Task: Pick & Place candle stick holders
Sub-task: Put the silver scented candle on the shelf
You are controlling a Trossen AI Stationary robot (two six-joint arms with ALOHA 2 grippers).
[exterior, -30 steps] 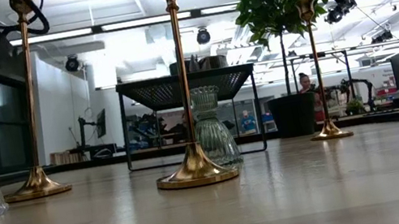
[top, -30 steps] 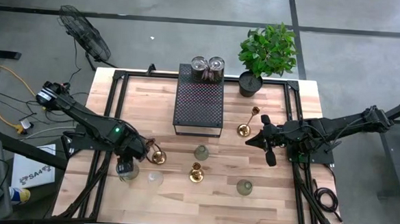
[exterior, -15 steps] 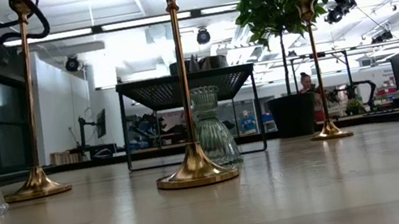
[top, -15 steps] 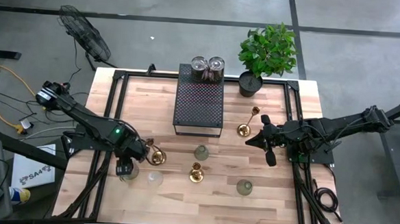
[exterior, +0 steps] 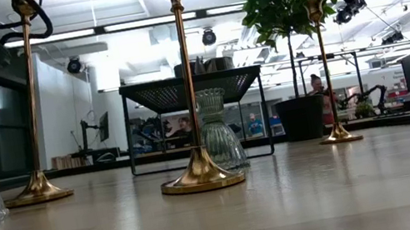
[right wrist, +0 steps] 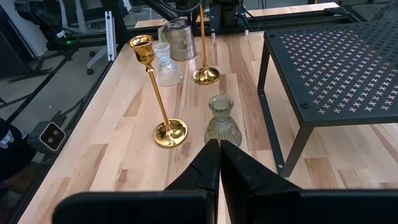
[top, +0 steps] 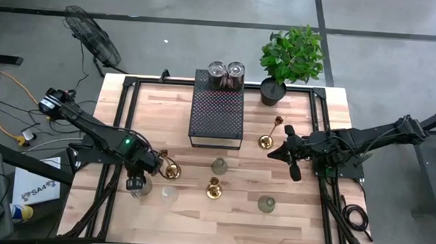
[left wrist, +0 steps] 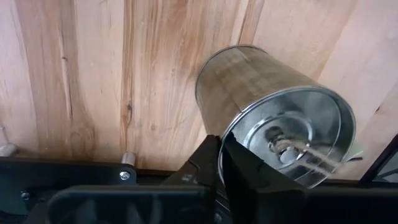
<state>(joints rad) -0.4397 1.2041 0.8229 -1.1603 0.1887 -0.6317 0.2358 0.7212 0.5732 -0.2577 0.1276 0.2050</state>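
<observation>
My left end effector (left wrist: 222,155) is clamped on the rim of a silvery tin cup (left wrist: 273,118) at the table's (top: 287,223) eight o'clock. A brass candlestick (top: 171,168) stands at its three o'clock, a glass holder (top: 169,195) just beyond. My right end effector (top: 295,169) hovers closed and empty at the table's three o'clock.

Centre rear blocked by black box (top: 217,114), two tins (top: 226,74) on top; plant (top: 289,60) at rear right corner. Middle strip crowded: brass holders (top: 214,187), glass cups (top: 219,166). Front edge of table (top: 220,227) open; rear left open.
</observation>
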